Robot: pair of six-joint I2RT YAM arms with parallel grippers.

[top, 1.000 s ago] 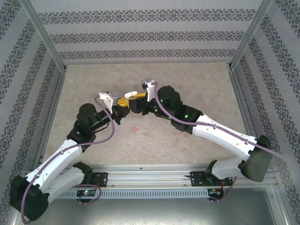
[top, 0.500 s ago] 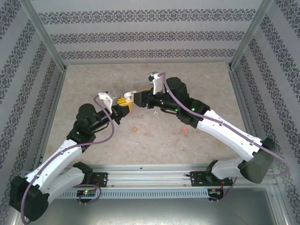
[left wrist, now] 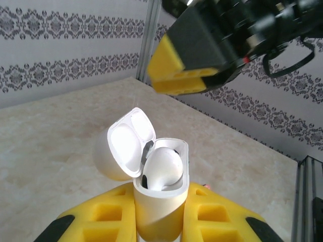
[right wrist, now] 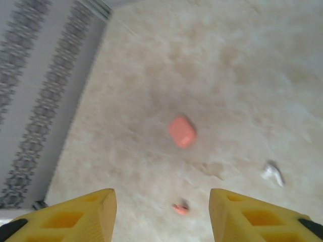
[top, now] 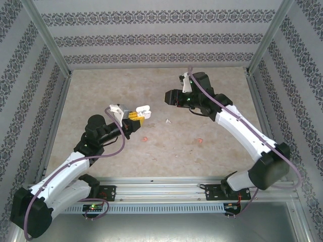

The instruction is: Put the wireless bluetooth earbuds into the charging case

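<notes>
**A:** What is the left pincer (top: 133,117) doing?

**B:** It is pinching the white charging case (left wrist: 160,201) at its base and holding it upright. The lid (left wrist: 125,146) is hanging open, and a seated white earbud (left wrist: 162,169) is resting in its socket just above the fingertips.

**A:** And the next piece?

**B:** A loose white earbud (top: 167,121) is lying on the worktop (top: 101,91), right of that pincer. It is beneath the right pincer (top: 168,97), which is hovering spread and empty, so the right arm looks nearer. From that wrist the earbud is lying slantwise, off toward one finger. I am judging it needs a sideways shift and a twist.
</notes>
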